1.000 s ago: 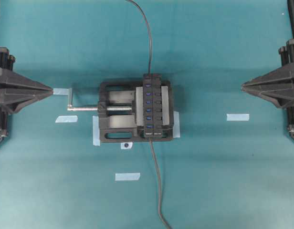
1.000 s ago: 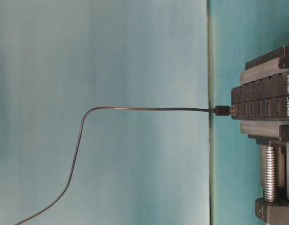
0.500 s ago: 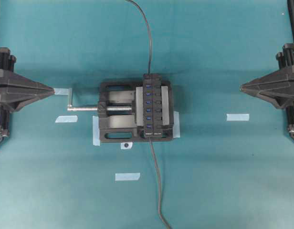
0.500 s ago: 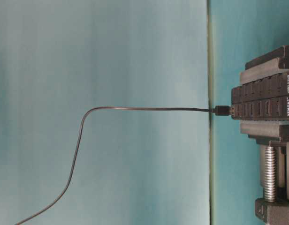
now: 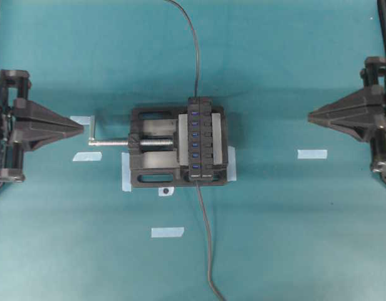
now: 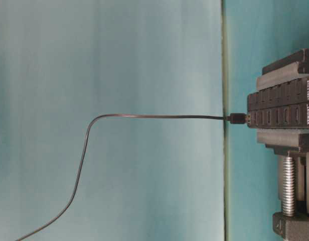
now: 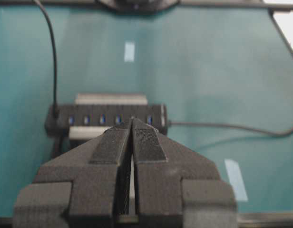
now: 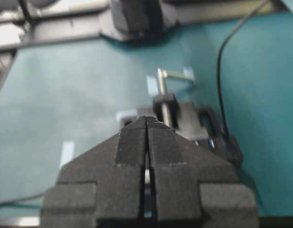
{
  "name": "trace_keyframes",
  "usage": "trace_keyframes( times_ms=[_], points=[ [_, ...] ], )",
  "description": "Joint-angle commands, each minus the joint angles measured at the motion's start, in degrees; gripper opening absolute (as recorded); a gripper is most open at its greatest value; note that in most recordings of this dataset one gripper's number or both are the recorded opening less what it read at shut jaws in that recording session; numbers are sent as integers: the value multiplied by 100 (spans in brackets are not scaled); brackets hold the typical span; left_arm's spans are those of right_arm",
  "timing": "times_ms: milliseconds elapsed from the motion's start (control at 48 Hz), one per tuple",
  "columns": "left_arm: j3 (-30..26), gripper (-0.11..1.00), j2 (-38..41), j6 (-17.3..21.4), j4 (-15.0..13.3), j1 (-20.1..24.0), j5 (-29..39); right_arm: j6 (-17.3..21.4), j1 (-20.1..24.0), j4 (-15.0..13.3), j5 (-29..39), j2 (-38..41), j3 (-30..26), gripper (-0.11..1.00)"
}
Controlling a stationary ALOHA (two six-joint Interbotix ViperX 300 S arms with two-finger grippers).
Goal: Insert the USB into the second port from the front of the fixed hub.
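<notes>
The fixed hub point(image 5: 201, 139) is a narrow black bar with several blue slots, clamped upright in the middle of the table; it also shows in the table-level view point(image 6: 280, 113) and the left wrist view point(image 7: 108, 114). The USB point(image 6: 238, 118) is a small black plug sitting against the hub's far end. Its thin cable point(image 5: 194, 56) leads away to the back. My left gripper point(image 5: 82, 127) hangs left of the vise, shut and empty, its tips point(image 7: 132, 119) pointing at the hub. My right gripper point(image 5: 309, 116) is off to the right, shut and empty point(image 8: 146, 118).
A black vise point(image 5: 156, 150) holds the hub, and its silver screw handle point(image 5: 102, 141) sticks out to the left. Another dark cable point(image 5: 205, 238) runs from the hub's front end to the table's front edge. Blue tape strips point(image 5: 167, 232) point(image 5: 312, 153) point(image 5: 86, 156) lie on the teal mat.
Both grippers have slid inward toward the vise, the left one further. The hub, plug and cables have not moved.
</notes>
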Motion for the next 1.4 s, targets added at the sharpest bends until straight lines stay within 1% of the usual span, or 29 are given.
trace_keyframes(
  times_ms=[0, 125, 250, 417, 729, 959, 1125, 1375],
  points=[
    [-220, 0, 149, 0, 9, 0, 158, 44, -70, -44, 290, 158, -299, 0],
    [-325, 0, 281, -9, 0, 0, 562, 35, -167, -141, 606, 369, -466, 0],
    [-396, 0, 325, 0, 9, -9, 756, 35, -272, -211, 958, 650, -650, 0],
    [-396, 0, 325, 0, 9, -9, 800, 18, -404, -308, 1257, 1028, -905, 0],
    [-396, 0, 343, 0, 9, -9, 809, 9, -624, -589, 1696, 1951, -1512, 0],
    [-396, 0, 352, 0, 9, -9, 809, 0, -738, -686, 1819, 2522, -1793, 0],
    [-378, 0, 343, 0, 9, -9, 809, 0, -782, -940, 1819, 2883, -2021, 0],
    [-369, 0, 352, -9, 9, -18, 809, -18, -844, -1213, 1802, 3384, -2285, 0]
  ],
)
